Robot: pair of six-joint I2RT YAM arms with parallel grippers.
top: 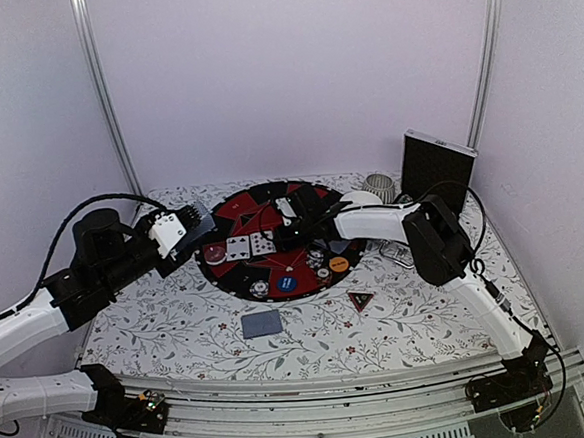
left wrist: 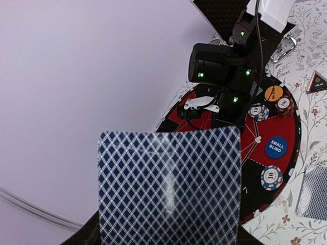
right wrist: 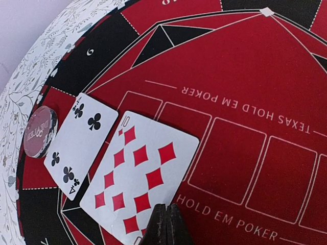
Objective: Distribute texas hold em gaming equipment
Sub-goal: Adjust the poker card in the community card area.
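Observation:
A round red-and-black poker mat (top: pixel 271 202) lies mid-table. On it are two face-up cards, a clubs card (right wrist: pixel 76 148) and the ten of diamonds (right wrist: pixel 138 173), beside a clear dealer chip (right wrist: pixel 40 133). My right gripper (right wrist: pixel 166 224) is shut and empty, its tips at the ten's near edge. My left gripper (top: pixel 195 232) hovers at the mat's left rim, shut on playing cards with blue diamond backs (left wrist: pixel 168 189) that hide its jaws. A blue disc (left wrist: pixel 276 147), an orange disc (left wrist: pixel 273 93) and striped chips (left wrist: pixel 271 176) sit on the mat's near side. The triangular marker (top: pixel 360 298) lies off the mat.
One face-down card (top: pixel 261 324) lies on the flowered tablecloth in front of the mat. A black silver-edged case (top: pixel 437 169) stands at the back right, with a ribbed cup (top: pixel 378 185) and a white bowl (top: pixel 357 198) next to it. Walls close in behind and on both sides.

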